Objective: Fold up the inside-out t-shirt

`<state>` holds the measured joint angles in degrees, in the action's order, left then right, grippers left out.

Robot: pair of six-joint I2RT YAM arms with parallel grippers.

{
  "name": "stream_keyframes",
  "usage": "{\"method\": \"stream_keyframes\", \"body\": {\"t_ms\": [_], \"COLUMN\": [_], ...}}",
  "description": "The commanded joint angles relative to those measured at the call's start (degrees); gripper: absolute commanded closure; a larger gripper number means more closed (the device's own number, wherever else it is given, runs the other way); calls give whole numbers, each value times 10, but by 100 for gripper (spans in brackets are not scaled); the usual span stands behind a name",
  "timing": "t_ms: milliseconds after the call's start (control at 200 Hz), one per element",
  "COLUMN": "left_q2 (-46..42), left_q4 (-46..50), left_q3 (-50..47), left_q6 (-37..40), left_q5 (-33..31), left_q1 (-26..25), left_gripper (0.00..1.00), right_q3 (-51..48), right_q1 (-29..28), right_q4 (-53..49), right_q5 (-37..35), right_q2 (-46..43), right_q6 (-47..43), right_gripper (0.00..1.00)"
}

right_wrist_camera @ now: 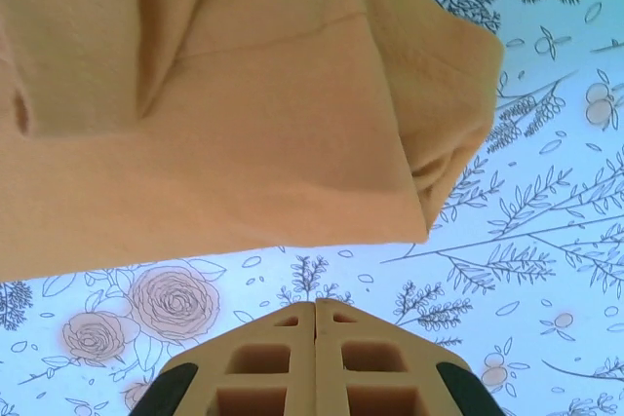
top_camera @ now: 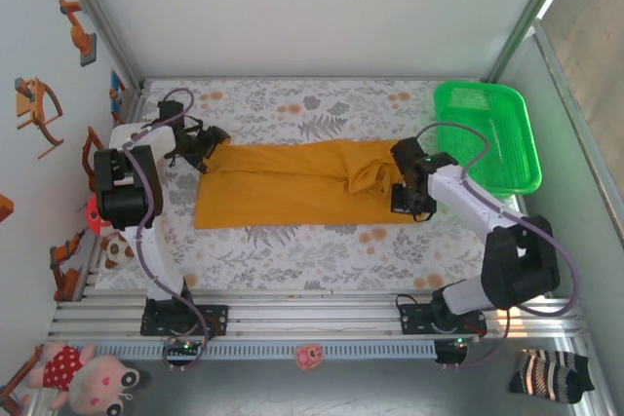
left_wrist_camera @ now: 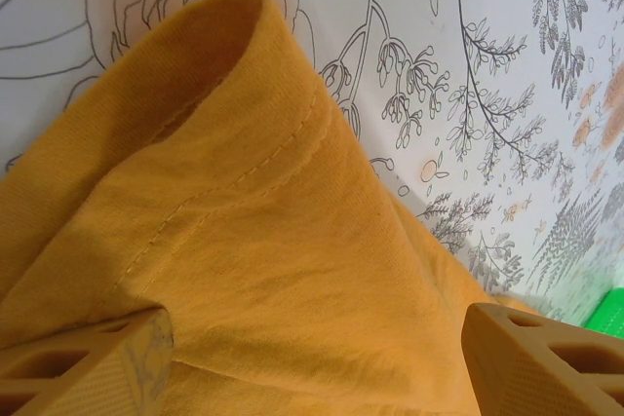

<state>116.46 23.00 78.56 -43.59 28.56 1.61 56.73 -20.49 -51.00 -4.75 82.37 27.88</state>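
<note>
Right wrist: the right claw [right_wrist_camera: 314, 307] sits pinched shut, empty, the inside-out t-shirt [right_wrist_camera: 224, 114] just ahead; the left claw [left_wrist_camera: 317, 333] gapes around its stitched edge. Likely mid-fold; next, each must grasp cloth.

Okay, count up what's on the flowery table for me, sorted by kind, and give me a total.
Mustard t-shirt: 1
Green basket: 1
Robot claws: 2, the left claw and the right claw
Plush toy: 1
Total: 5
</note>
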Motion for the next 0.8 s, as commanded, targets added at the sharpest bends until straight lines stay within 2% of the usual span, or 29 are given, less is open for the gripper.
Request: {"method": "stream_keyframes", "body": {"t_ms": [0, 40, 95, 265, 556, 611, 666, 791], "left_q2": [19, 18, 17, 19, 16, 16, 15, 14], "left_q4": [14, 14, 14, 18, 21, 21, 21, 20], "left_q3": [-10, -11, -12, -9, -11, -12, -12, -13], "left_q6": [12, 13, 14, 17, 18, 18, 18, 18], "left_q5": [-19, -20, -21, -20, -22, -22, -22, -23], "left_q1": [7, 6, 7, 7, 7, 7, 8, 8], "left_gripper": [22, 22, 22, 22, 22, 22, 22, 22], "right_q3": [29, 43, 65, 139, 236, 241, 239, 215], "right_q1": [3, 3, 2, 3, 7, 10, 13, 22], "right_q4": [19, 25, 31, 41, 45, 45, 45, 49], "right_q5": [33, 36, 37, 39, -14, -17, -22, -23], "right_q2": [6, 16, 35, 108, 238, 256, 263, 238], "right_q6": [8, 9, 7, 0, 13, 11, 9, 3], "right_gripper": [83, 69, 62, 59, 59, 62, 69, 100]}}
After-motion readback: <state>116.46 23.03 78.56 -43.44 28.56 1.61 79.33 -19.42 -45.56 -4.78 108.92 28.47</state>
